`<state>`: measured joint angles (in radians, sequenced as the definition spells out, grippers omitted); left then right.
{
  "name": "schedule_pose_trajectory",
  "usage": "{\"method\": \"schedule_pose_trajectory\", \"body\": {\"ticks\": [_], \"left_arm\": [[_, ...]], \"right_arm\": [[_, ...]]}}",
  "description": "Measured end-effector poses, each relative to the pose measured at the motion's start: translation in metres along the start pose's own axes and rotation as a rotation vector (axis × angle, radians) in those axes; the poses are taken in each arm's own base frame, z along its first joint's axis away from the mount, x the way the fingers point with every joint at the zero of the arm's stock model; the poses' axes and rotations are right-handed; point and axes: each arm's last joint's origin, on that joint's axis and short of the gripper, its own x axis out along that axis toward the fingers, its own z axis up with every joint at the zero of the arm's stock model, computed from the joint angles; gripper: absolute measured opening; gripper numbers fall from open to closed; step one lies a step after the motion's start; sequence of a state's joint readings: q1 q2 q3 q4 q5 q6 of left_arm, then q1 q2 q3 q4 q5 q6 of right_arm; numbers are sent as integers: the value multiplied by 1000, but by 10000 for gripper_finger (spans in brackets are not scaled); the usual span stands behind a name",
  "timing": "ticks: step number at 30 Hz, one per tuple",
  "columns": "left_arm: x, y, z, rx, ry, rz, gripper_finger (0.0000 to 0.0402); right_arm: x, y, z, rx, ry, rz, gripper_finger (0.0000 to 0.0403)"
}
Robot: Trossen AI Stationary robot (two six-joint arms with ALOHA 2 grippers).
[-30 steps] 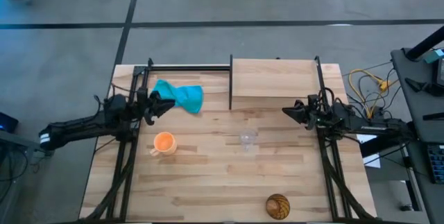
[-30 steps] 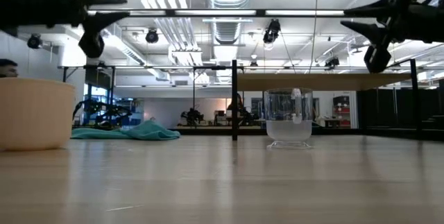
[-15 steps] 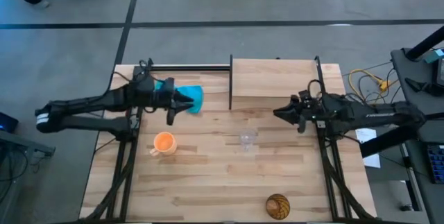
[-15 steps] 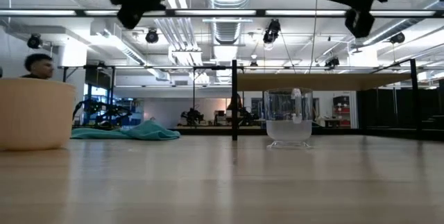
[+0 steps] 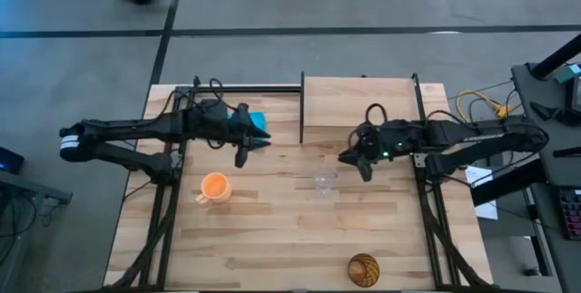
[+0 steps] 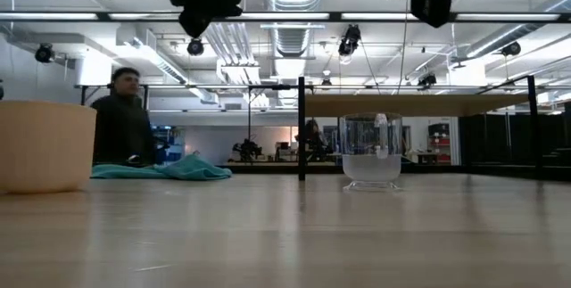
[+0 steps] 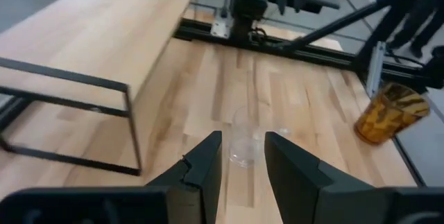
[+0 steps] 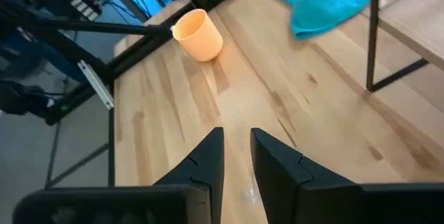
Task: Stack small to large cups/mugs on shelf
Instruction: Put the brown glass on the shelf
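Dark right end effector (image 5: 349,160), fingers slightly parted and empty, hangs near the small clear glass cup (image 5: 325,182) on the plank bench (image 5: 272,239); left end effector (image 5: 252,142) also empty, parted

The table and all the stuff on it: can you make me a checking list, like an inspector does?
Surface: wooden table, bare planks in the middle.
Job's things: clear glass cup mid-table; orange mug toward the left side; brown cup at the near edge; shelf at the back has nothing on it.
Clutter: teal cloth at the back left, partly under the left arm.
Grippers: left claw open, raised above the table beside the cloth; right claw raised, up and to the right of the glass cup, holding nothing.
Cables: yellow wires off the right edge.
Surroundings: a person walking behind the table.
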<state>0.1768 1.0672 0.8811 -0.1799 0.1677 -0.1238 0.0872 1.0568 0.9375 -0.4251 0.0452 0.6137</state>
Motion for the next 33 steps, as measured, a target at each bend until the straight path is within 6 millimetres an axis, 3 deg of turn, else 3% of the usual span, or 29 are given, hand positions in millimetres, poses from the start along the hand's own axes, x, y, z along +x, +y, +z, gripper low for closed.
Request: {"method": "schedule_pose_trajectory", "body": {"ticks": [5, 17, 27, 33], "left_arm": [[0, -5, 6, 9, -17, -17, 95], [-30, -10, 16, 33, -120, -29, 95], [-29, -10, 11, 29, -108, -28, 95], [-30, -10, 11, 26, -110, -29, 95]], "right_arm": [[12, 6, 4, -19, 108, -68, 68], [55, 8, 1, 105, 303, -226, 68], [88, 17, 8, 68, 368, -218, 68], [97, 14, 1, 78, 545, -308, 79]]}}
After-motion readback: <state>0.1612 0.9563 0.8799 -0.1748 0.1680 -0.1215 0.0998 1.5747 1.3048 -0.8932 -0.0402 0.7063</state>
